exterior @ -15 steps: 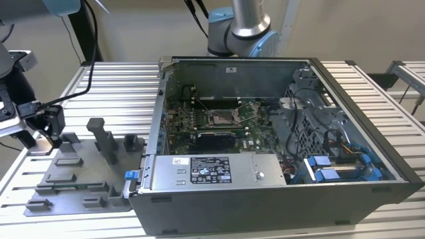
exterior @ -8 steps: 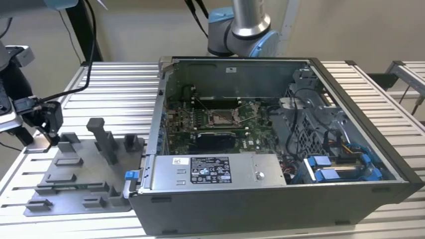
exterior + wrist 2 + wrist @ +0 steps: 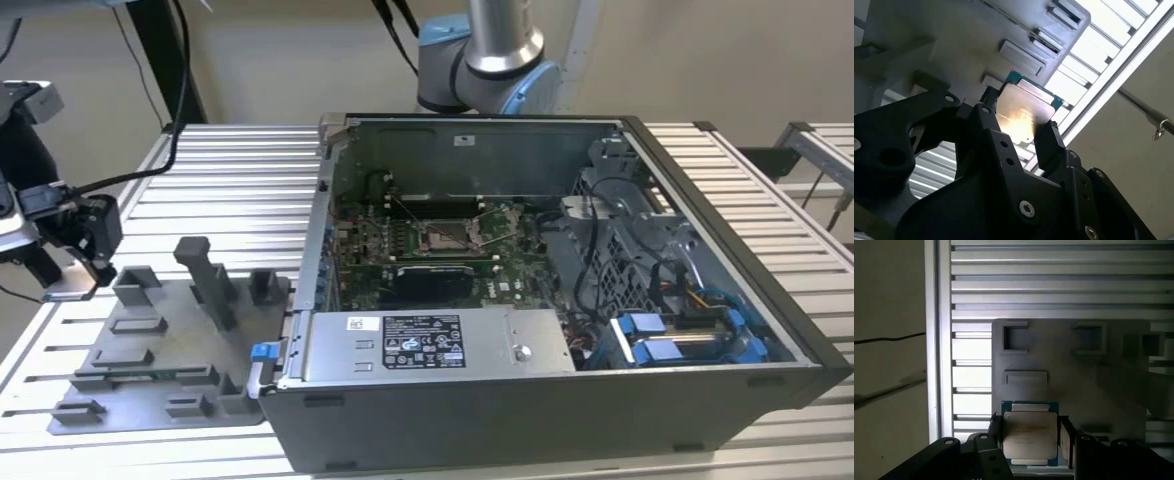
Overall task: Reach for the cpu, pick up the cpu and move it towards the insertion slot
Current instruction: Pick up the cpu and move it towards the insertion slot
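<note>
— One arm (image 3: 497, 45), pose?
— Reaching to the exterior view's left; gripper (image 3: 1031, 436) over the grey tray's (image 3: 160, 345) edge, jaws clamped on the cpu's (image 3: 1030, 430) two opposite sides.
— Containers?
— Computer case (image 3: 534, 415), open-topped: dark-centred insertion slot (image 3: 447, 238) on its green board (image 3: 358, 262), well apart from the cpu.

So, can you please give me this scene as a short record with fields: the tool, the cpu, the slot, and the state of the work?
tool: shut on the cpu, pressing two opposite edges
cpu: held in the tool, pale top towards both wrist views, lifted above the grey tray
grey tray: on the slatted table, at the exterior view's left of the computer case
insertion slot: inside the open computer case, on the green board
work: cpu picked up, not yet at the insertion slot
</note>
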`<state>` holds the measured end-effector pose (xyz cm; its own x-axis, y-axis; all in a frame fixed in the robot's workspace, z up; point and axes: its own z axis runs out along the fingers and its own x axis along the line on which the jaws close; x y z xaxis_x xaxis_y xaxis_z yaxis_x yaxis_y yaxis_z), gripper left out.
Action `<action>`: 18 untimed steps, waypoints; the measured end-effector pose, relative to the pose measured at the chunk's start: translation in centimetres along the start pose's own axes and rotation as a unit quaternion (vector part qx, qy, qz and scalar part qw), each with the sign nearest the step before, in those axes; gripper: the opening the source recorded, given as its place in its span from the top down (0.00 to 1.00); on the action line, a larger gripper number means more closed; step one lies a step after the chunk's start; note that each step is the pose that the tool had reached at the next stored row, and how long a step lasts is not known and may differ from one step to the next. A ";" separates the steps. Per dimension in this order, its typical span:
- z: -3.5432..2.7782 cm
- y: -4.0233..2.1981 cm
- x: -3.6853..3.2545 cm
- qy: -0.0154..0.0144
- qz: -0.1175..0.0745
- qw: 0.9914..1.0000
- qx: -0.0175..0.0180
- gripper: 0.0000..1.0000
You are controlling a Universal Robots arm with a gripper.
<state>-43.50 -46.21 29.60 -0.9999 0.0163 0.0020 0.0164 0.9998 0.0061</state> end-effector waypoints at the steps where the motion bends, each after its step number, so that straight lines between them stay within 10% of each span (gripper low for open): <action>1: -0.15 0.00 0.00 0.000 0.000 1.000 0.000 1.00; 18: -2.45 0.01 0.00 0.000 0.000 1.000 0.001 1.00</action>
<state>-43.50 -46.21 32.05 -0.9999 0.0162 0.0021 0.0162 0.9999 0.0051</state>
